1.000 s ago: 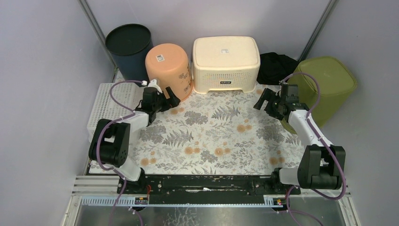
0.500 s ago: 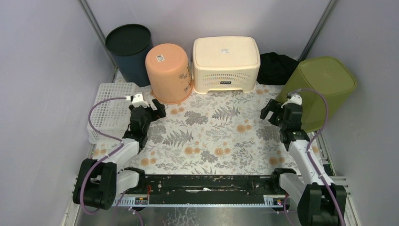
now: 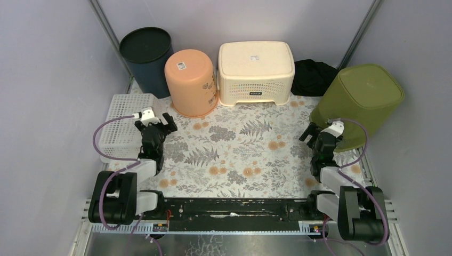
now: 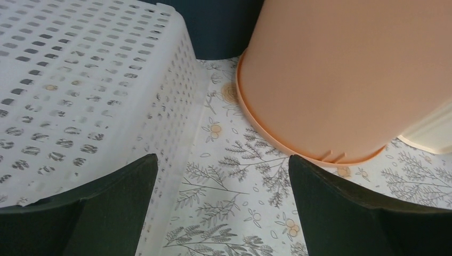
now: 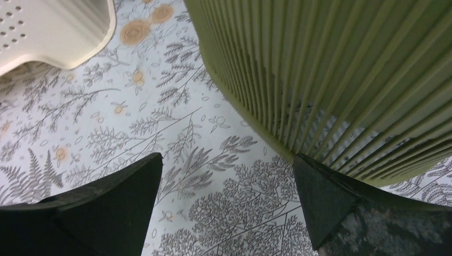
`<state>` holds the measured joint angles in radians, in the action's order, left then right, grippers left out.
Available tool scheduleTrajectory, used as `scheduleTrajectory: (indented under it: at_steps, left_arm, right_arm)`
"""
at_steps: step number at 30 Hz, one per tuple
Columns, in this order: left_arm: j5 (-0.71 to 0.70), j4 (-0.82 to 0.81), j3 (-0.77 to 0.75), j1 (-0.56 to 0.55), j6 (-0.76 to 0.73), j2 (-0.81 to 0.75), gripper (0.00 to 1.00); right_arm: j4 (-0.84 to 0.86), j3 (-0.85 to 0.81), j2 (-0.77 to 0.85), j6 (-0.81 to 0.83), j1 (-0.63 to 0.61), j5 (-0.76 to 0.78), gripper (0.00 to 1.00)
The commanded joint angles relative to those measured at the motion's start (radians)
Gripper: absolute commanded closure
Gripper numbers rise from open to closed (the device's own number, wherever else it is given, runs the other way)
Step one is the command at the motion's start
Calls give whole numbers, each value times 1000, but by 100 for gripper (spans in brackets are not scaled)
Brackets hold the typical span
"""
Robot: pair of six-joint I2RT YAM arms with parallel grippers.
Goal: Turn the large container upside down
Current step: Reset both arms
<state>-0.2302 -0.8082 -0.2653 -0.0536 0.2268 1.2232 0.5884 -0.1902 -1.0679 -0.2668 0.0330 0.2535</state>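
A large cream perforated container (image 3: 256, 72) stands base-up at the back middle of the floral mat (image 3: 245, 149); its corner shows in the left wrist view (image 4: 433, 133) and the right wrist view (image 5: 48, 26). A large olive-green ribbed bin (image 3: 362, 101) stands base-up at the right, close in the right wrist view (image 5: 341, 69). My left gripper (image 3: 155, 121) is open and empty (image 4: 223, 165), beside the white perforated basket. My right gripper (image 3: 313, 131) is open and empty (image 5: 227, 162), just left of the olive bin's rim.
An orange bucket (image 3: 191, 80) stands base-up at the back left, near in the left wrist view (image 4: 352, 69). A dark blue bin (image 3: 145, 53) is behind it. A white perforated basket (image 3: 125, 125) lies at the left edge (image 4: 80, 90). Black cloth (image 3: 312, 74) lies at the back right.
The left arm has moved left, away from the orange bucket, and the right arm has moved lower and to the right, close to the olive bin. Both grippers stay open and empty. The containers have not moved.
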Motion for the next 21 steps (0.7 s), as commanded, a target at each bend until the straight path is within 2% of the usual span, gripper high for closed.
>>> scheduleTrajectory:
  at_steps: [1, 5, 9, 14, 16, 21]
  left_arm:
    - [48, -125, -20, 43, -51, 18, 0]
    - [25, -161, 15, 47, -67, 74, 0]
    - [36, -222, 21, 53, -73, 117, 0]
    - [27, -297, 45, 55, -68, 162, 0]
    - [25, -300, 45, 55, -67, 169, 0]
    - [45, -350, 72, 54, -76, 172, 0]
  right_arm:
    - [261, 28, -59, 18, 2, 143, 1]
    - [437, 75, -134, 6, 2, 182, 1]
    - [465, 57, -171, 38, 2, 200, 1]
    - [661, 112, -267, 49, 2, 196, 1]
    - [810, 138, -319, 71, 1, 172, 1]
    - [798, 146, -307, 96, 1, 92, 1]
